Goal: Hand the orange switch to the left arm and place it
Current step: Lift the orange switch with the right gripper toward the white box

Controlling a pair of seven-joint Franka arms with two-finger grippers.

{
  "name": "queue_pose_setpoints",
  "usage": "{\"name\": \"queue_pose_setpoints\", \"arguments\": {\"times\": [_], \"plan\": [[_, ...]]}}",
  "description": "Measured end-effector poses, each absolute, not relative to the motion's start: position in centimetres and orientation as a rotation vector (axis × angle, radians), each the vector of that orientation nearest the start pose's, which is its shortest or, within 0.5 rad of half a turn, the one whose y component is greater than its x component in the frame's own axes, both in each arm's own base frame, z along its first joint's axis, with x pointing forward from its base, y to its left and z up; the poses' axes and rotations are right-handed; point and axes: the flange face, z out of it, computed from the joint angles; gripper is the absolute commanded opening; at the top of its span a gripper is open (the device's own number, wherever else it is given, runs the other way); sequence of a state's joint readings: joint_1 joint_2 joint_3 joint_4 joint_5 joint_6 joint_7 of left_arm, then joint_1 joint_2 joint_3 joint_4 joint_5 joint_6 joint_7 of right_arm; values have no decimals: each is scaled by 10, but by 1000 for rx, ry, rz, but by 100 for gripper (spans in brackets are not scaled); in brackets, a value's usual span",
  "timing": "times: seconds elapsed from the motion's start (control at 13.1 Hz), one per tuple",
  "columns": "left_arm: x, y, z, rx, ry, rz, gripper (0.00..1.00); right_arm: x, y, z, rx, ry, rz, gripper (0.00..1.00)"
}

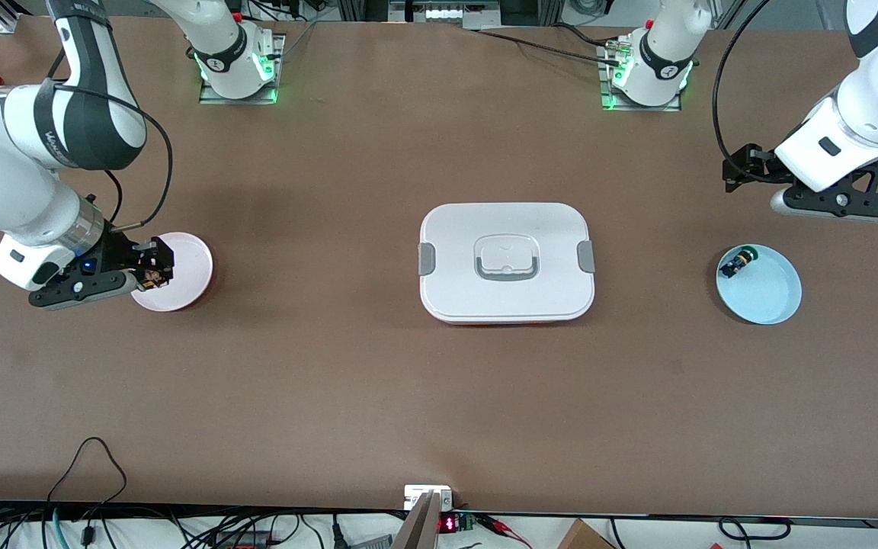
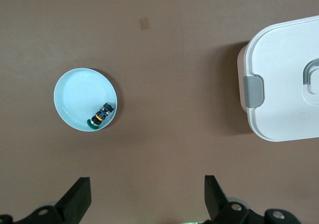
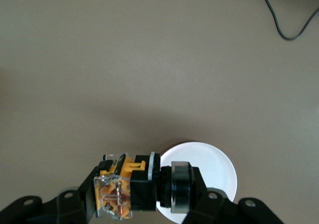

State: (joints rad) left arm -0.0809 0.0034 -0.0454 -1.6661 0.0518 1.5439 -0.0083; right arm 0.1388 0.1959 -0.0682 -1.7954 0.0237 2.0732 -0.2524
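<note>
My right gripper [image 1: 151, 273] is shut on the orange switch [image 1: 154, 276] and holds it over the edge of a white round plate [image 1: 184, 268] at the right arm's end of the table. In the right wrist view the switch [image 3: 130, 188] lies crosswise between the fingers [image 3: 199, 189], with its orange and clear body and its black collar showing. The white box [image 1: 506, 261] with grey clips sits at the table's middle. My left gripper [image 1: 740, 166] is open and empty in the air at the left arm's end, and its fingers [image 2: 79, 198] stand wide apart.
A light blue plate [image 1: 759, 284] at the left arm's end holds a small black switch [image 1: 738, 263] with blue and green parts. Both show in the left wrist view: the plate [image 2: 79, 92] and the switch [image 2: 101, 115], with the box [image 2: 286, 79] beside them. Cables lie along the table's near edge.
</note>
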Motion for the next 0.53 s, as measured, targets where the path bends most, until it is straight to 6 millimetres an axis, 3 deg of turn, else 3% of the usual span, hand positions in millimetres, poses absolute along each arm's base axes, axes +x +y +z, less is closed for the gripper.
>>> {"name": "queue_pose_setpoints", "arguments": {"times": [0.23, 0.53], "plan": [[543, -64, 578, -3070, 186, 194, 100, 627, 65, 483, -2970, -548, -175, 16], [543, -64, 578, -3069, 187, 196, 100, 629, 116, 522, -2707, -789, -330, 16]]}}
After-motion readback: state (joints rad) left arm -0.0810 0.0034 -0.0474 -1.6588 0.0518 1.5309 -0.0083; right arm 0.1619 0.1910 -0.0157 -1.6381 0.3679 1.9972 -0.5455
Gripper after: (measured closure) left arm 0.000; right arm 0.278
